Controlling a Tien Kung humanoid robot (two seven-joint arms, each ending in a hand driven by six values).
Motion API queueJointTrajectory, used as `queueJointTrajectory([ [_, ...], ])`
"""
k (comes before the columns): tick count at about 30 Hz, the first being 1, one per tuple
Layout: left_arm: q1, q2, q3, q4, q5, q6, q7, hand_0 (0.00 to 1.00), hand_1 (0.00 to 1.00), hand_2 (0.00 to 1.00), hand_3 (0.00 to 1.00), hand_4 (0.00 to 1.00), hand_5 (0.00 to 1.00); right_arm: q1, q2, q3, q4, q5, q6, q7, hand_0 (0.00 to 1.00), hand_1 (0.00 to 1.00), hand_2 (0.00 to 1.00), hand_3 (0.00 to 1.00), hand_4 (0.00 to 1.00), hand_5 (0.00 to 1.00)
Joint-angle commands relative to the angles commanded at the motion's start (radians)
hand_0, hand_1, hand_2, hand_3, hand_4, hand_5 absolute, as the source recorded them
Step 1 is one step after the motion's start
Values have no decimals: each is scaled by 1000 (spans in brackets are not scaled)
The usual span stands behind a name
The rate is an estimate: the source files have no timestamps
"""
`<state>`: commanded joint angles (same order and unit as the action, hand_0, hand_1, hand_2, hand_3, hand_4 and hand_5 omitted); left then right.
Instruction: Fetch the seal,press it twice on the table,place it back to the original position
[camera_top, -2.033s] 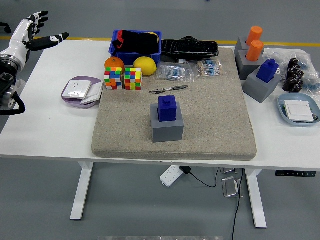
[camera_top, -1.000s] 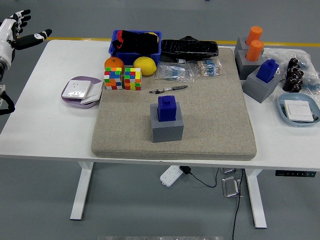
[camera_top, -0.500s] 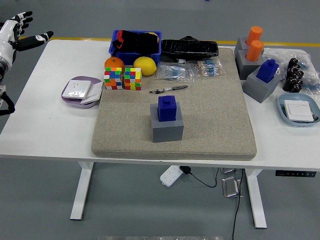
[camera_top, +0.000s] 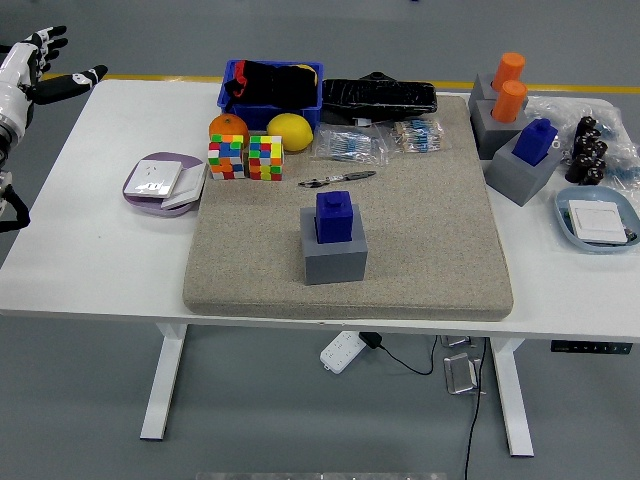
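Observation:
A blue seal (camera_top: 334, 215) stands upright in a grey holder block (camera_top: 334, 254) near the middle of a beige felt mat (camera_top: 420, 250). My left hand (camera_top: 40, 70) is at the far left edge of the picture, off the table's left end, fingers spread and holding nothing. It is far from the seal. My right hand is out of view. A second blue seal (camera_top: 534, 141) sits on a grey block at the right, with two orange seals (camera_top: 509, 85) on a block behind it.
On the mat's back left part lie two colour cubes (camera_top: 246, 157), an orange, a lemon (camera_top: 290, 131) and a blue bin (camera_top: 271, 92). A pen (camera_top: 336, 179) lies behind the seal. A purple tray (camera_top: 163, 181) sits left of the mat, a light blue dish (camera_top: 598, 220) at right.
My left hand drew back leftward from over the table's left end two seconds ago to the picture's edge, and has barely moved since. The seal has not moved.

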<state>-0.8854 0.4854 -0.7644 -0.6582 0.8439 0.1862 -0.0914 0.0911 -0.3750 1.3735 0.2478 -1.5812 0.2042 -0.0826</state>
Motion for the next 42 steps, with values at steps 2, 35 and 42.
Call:
queueJointTrajectory([
  [2,0,0,2,0,0,-1,2,998,977,916,947,821,188,0,0,1,0,1,0,0,802,709,703,663,772,557],
  [35,-11,-1,1,-10,1,-4,6,998,974,904,944,815,181,4,-1,10,1,-1,3,0,802,709,703,661,768,556],
  [42,-14,0,0,-11,3,1,3,997,970,898,944,811,179,5,-2,10,2,-1,4,0,802,709,703,661,768,556],
])
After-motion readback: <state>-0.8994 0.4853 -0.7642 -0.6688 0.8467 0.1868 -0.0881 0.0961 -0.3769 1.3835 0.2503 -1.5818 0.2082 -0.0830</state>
